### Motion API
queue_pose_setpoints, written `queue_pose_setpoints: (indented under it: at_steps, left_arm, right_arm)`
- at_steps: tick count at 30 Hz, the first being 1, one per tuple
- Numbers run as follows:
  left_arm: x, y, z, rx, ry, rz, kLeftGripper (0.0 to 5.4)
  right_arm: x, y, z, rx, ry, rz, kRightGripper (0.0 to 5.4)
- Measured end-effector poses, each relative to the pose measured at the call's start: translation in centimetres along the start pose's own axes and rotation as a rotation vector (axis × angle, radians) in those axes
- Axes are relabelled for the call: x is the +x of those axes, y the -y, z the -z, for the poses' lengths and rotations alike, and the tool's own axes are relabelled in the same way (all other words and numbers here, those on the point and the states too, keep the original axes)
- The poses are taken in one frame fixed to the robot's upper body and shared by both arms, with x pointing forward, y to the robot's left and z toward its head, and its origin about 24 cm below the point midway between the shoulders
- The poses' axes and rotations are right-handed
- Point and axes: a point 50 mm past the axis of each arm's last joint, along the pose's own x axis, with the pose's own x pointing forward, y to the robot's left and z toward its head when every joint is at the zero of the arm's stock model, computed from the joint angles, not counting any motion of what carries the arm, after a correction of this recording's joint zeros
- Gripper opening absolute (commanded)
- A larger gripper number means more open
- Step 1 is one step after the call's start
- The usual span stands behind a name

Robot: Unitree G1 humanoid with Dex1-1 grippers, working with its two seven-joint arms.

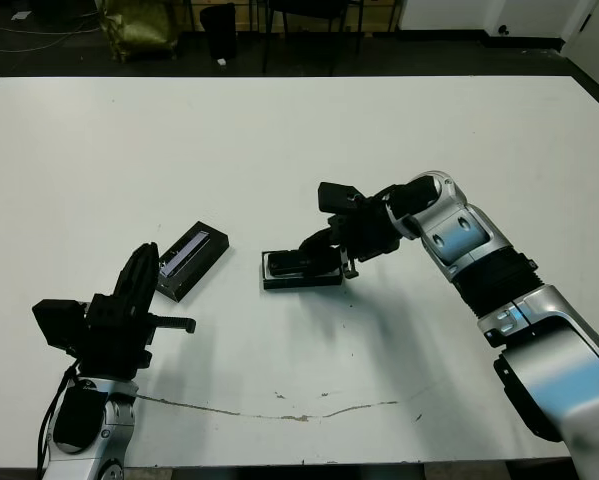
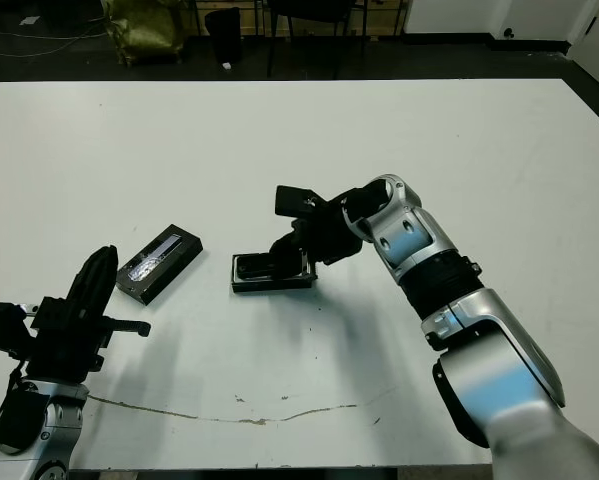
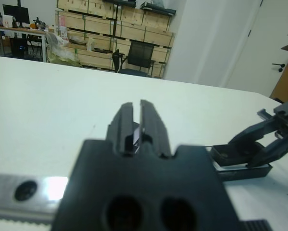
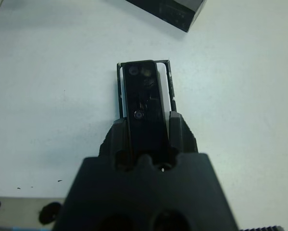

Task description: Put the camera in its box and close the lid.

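White tabletop [image 1: 279,130] is carrying the whole scene, with a thin dark scratch line [image 1: 309,412] running across its near part. Near the middle, the box [image 1: 301,270] is lying flat, a shallow black tray with white lining showing along its edges. The right gripper [image 4: 148,126] is reaching over it from the right, its two black fingers clamped on the sides of the camera [image 4: 144,103]. In the right wrist view the slim black bar is sitting between those fingers, its far end with the glossy lens spots pointing away from the gripper and lying over the box, whose white lining is peeking out along one long side. Whether the camera is already resting on the lining or hanging just above it is something the pictures are not showing clearly.

Left of the box and clearly apart from it, the lid [image 1: 190,258] is lying on the table at an angle, black with a long pale grey stripe on top. A corner of it is also showing at the edge of the right wrist view.

Just nearer than the lid, the left gripper [image 1: 139,270] is hovering with its tip close to the lid's near end. In the left wrist view its two fingers [image 3: 151,126] are standing nearly together, only a narrow slit between them, and they are holding nothing.
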Motion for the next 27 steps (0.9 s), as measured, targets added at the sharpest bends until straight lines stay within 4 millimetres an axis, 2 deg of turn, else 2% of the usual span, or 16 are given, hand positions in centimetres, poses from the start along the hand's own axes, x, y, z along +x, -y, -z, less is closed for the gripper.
queue_pose_setpoints:
  at_steps: [27]
  left_arm:
    - [-0.23,0.10,0.09,-0.008,-0.015,-0.003,0.00]
  right_arm:
    - [0.24,-0.05,0.09,-0.055,-0.002,0.029,0.50]
